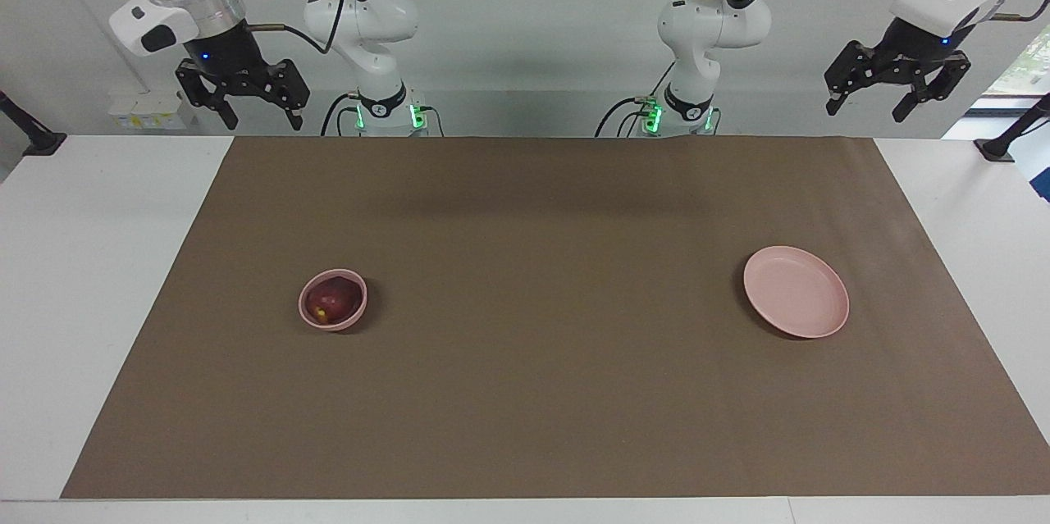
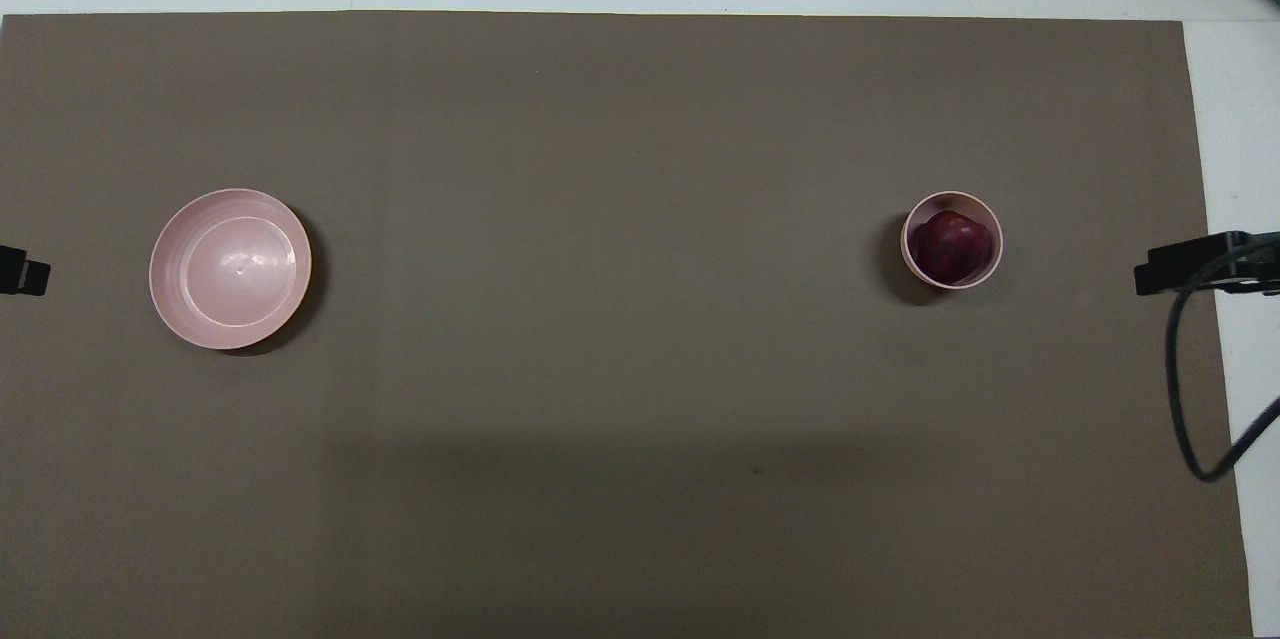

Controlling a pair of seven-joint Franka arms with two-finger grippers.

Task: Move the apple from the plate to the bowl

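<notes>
Desk, facing view: white desk [image 1: 107, 278] is covered across its middle by a brown mat [image 1: 541, 393], with a pale wall seen above it.
Right arm, facing view: the arm is raised at its own end of the desk, wrist angled downward; the right gripper [image 1: 258, 122] is held over the mat's end by the bowl, jaws spread apart and nothing between them.
Left arm, facing view: the arm is lifted high at its own end; the left gripper [image 1: 868, 107] is hung over the mat's end by the plate, jaws apart, nothing gripped.
Apple, facing view: the apple [image 1: 330, 299] is seated inside the bowl [image 1: 355, 313], toward the right arm's end.
Plate, facing view: the plate [image 1: 796, 291] is laid bare toward the left arm's end, well apart from the bowl.
Overhead view: the apple [image 2: 950, 245] is seen within the bowl [image 2: 912, 264]; the plate [image 2: 230, 268] is seen at the other end; only slivers of both grippers are caught at the edges.
</notes>
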